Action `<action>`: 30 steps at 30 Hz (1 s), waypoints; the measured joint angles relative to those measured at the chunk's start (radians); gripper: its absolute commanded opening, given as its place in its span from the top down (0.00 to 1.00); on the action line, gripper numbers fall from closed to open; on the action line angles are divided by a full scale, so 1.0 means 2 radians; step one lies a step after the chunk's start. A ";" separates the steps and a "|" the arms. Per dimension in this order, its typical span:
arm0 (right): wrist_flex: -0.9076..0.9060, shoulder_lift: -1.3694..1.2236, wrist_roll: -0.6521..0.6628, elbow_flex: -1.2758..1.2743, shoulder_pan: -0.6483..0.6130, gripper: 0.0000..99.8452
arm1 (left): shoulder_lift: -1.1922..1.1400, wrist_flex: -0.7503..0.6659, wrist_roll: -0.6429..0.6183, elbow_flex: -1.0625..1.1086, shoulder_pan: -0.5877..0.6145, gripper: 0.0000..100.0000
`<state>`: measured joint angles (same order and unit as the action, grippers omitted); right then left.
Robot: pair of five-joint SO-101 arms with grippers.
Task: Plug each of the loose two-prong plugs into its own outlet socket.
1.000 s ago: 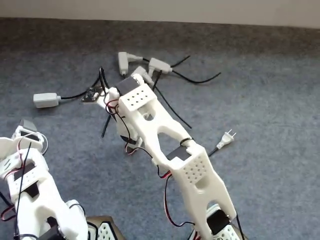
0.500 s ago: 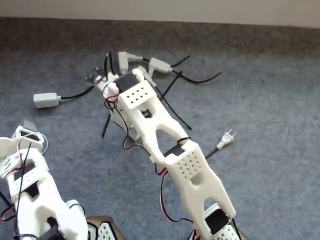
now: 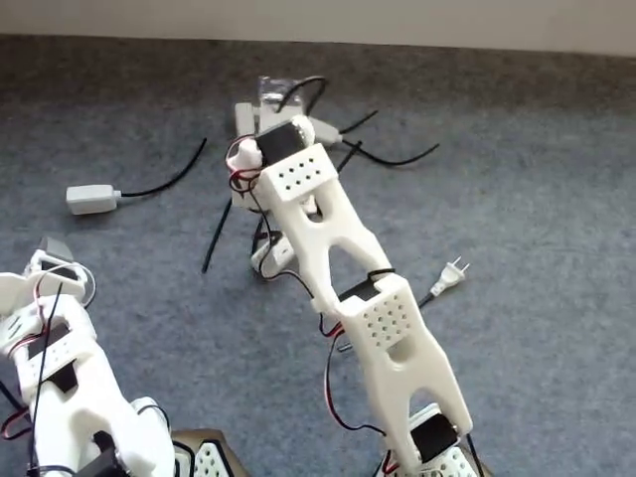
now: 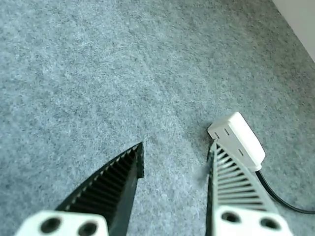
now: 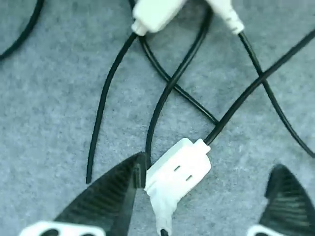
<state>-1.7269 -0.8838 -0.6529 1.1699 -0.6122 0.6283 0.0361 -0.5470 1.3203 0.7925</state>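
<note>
Grey tabletop [image 3: 517, 199] below, right fingers [image 5: 113, 196] stood spread astride a socket [image 5: 179, 164], wanting centring before clenching; left fingers [image 4: 118, 182] gaped too.

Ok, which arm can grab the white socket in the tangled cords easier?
The right. Its open fingers hang over that socket, which lies between them. The left arm sits back, near the lone socket.

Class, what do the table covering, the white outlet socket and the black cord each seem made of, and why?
Table covering: likely felt or short-pile carpet, grey, matte; fuzzy flecked texture.
Outlet socket: apparently hard plastic, white, smooth; crisp moulded edges and slots.
Black cord: probably rubber or vinyl insulation; it bends in loose curves.
</note>
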 measured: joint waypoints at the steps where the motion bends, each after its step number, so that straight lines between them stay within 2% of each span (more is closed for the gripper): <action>1: 0.000 0.000 -0.018 -0.008 0.000 0.58 | 0.000 0.000 0.000 0.000 0.000 0.78; 6: 0.000 0.000 -0.093 -0.061 -0.005 0.58 | 0.000 0.000 0.000 0.000 0.000 0.78; 18: 0.012 0.000 -0.334 -0.068 -0.008 0.58 | 0.000 0.000 0.000 0.001 0.000 0.78; 25: 0.064 -0.005 -0.357 -0.093 -0.008 0.58 | 0.000 0.000 0.000 0.001 0.000 0.78; 30: 0.094 -0.065 -0.358 -0.096 -0.008 0.61 | 0.000 0.000 0.000 0.001 0.000 0.78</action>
<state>-1.5382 -1.0142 -1.3679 0.9782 -0.6291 0.6283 0.0361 -0.5470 1.3218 0.7925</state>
